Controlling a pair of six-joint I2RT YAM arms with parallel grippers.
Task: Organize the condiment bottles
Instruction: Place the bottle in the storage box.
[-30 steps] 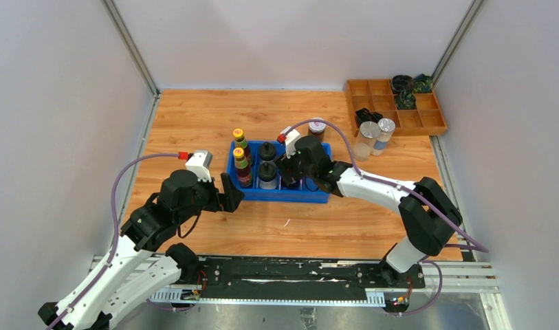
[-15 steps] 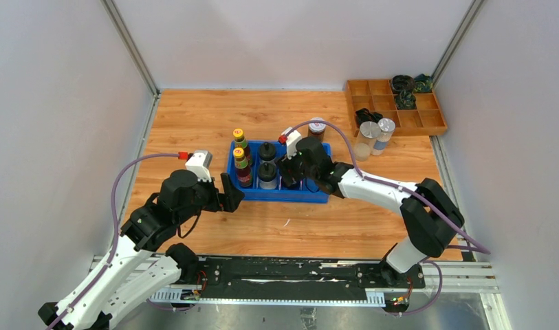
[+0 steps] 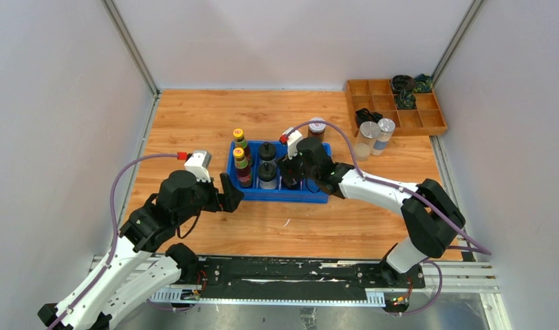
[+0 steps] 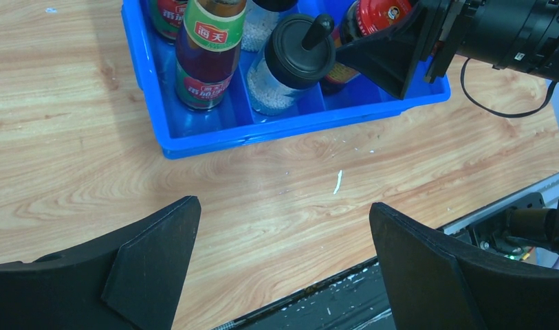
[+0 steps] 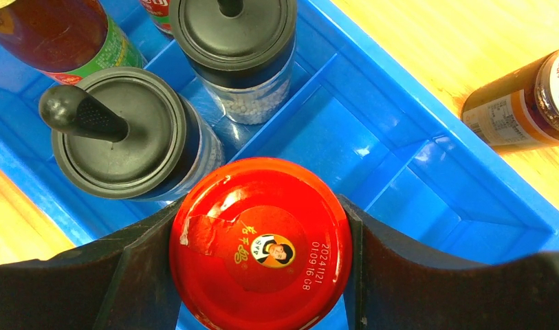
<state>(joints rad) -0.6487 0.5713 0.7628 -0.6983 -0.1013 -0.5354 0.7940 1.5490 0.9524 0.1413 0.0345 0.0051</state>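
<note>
Right jaws: clamped on the red-lidded jar (image 5: pixel 260 244).
Red-lidded jar: held in the blue tray (image 5: pixel 428 158), just beside a black-lidded shaker (image 5: pixel 118 134).
Left jaws: held wide apart above the table (image 4: pixel 56 137).

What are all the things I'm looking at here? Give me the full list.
Table: one, light wood, under everything.
Blue tray: one, divided, mid-table.
Sauce bottles: two, dark with yellow caps, tray's left end.
Shakers: two, clear with black lids, in the tray beside the bottles.
Red-lidded jar: one, at the tray's middle, gripped.
White-lidded jar: one, dark, on the table behind the tray.
Silver-lidded jars: two, clear, far right, in front of the wooden box.
Wooden box: one, brown, compartments, far right corner.
Coils: several, black and green, in the box.
Left end effector: black, open, at the tray's front-left corner.
Right end effector: black, shut on the red-lidded jar.
</note>
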